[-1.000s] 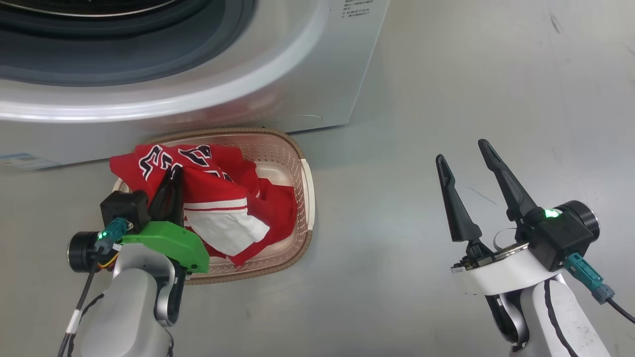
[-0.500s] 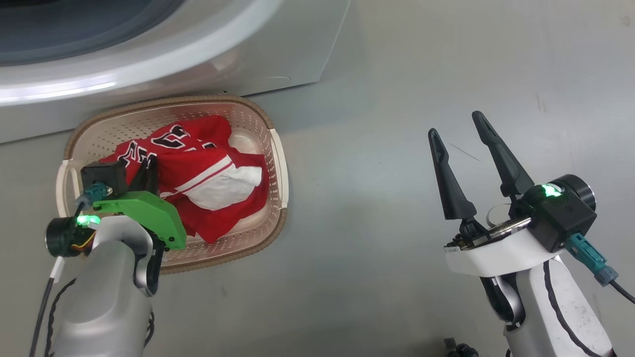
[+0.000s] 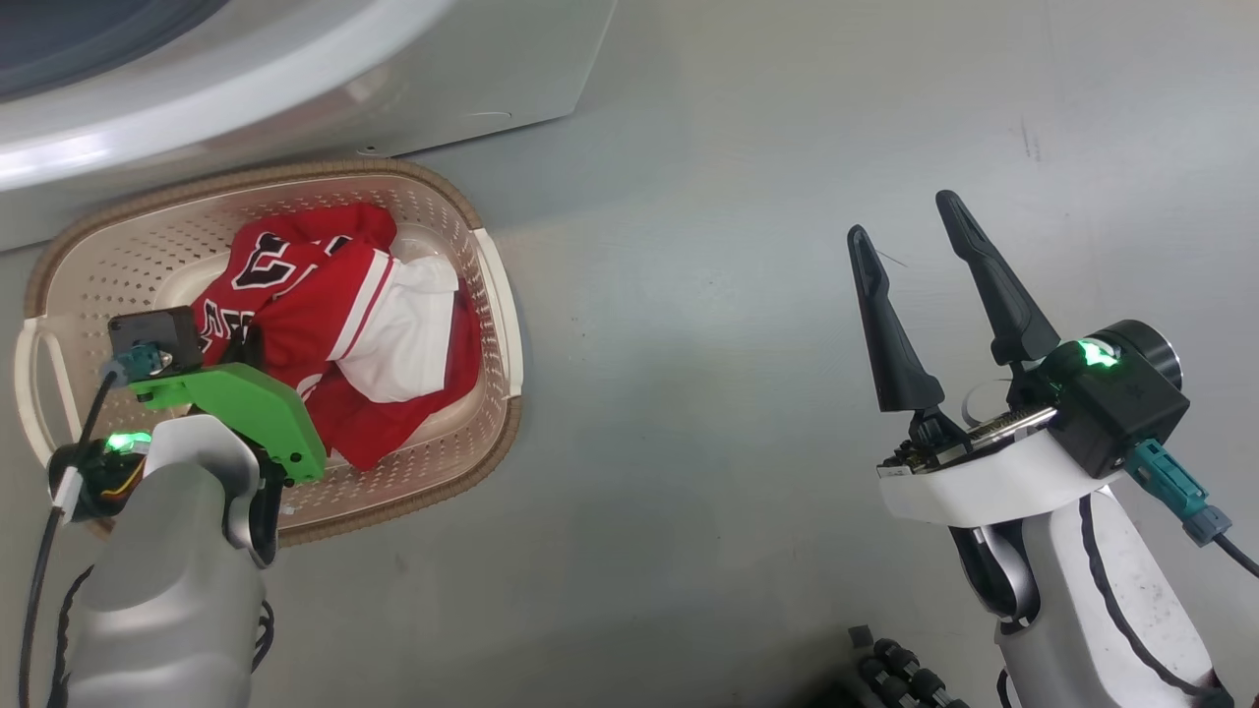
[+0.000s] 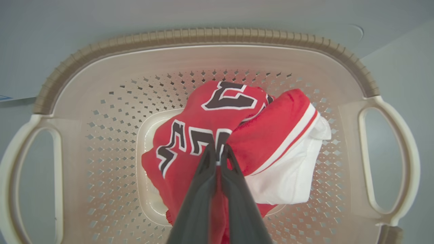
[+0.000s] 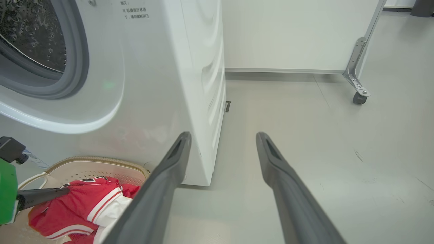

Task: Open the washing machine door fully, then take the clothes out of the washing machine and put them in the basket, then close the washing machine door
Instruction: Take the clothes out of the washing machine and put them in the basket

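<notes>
Red fabric with white panels and black-and-white lettering, the clothes (image 3: 325, 324), lies bunched inside the basket (image 3: 497, 295), all of it within the brown woven-look rim. We hold a fold of it in our left gripper (image 4: 217, 152). In the left wrist view its two dark fingers are pressed together, with red cloth pinched between them, above the middle of the basket's floor. The pile sits on the basket's solid bottom panel, its white part turned toward one of the side handles (image 4: 412, 159).

We see the basket standing on the grey floor (image 3: 738, 393), just in front of the washing machine (image 3: 295, 88) and near its front corner.

Our right gripper (image 3: 900, 216) hangs over bare floor, well apart from the basket. Its fingers are spread wide and nothing is between them.

Looking along those fingers in the right wrist view, we see the machine's white front and side, the grey gasket (image 5: 73, 67) around its mouth and the dimpled steel drum (image 5: 30, 34) behind it. A small black text sticker (image 5: 134, 10) sits high on the front. Beyond the machine stands a pale partition (image 5: 298, 34) on a caster (image 5: 359, 98).
</notes>
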Tool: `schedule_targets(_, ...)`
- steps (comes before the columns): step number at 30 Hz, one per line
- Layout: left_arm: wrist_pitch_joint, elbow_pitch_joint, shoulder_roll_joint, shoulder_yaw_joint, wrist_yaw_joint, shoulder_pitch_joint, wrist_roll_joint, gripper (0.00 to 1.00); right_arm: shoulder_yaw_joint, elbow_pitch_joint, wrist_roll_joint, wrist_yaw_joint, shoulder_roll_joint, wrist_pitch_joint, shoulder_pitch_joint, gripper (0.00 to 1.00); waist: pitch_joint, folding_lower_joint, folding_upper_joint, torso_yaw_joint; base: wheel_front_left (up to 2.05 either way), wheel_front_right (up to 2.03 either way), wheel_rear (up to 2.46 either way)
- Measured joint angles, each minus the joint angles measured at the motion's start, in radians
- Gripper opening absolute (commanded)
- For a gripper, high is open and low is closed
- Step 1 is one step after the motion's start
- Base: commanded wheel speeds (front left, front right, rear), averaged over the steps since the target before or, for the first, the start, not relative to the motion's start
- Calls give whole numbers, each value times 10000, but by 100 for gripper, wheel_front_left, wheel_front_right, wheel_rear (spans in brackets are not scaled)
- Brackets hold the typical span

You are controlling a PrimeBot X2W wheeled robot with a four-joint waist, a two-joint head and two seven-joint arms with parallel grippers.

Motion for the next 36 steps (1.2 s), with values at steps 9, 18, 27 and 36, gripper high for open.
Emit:
schedule_targets(9, -222, 686, -71, 56, -100, -229, -50, 0, -113, 174, 2, 0, 8, 0, -8, 100, -174, 0, 0, 41, 0, 0, 0)
schedule_targets(18, -1049, 1212, -128, -8, -199, -221, -59, 100, -192, 376, 2, 2, 12, 2, -8, 100, -598, 0, 0, 235, 0, 0, 0)
schedule_targets(27, -1829, 1417, -257, -121, -575, 35, -48, 100, -349, 660, 0, 50, 13, 2, 15, 100, -1326, 0, 0, 506, 0, 0, 0)
schedule_targets(36, -2130, 591, -385, -140, -723, 519, -27, 100, -654, 903, -19, 48, -4, 0, 479, 100, -2380, 0, 0, 883, 0, 0, 0)
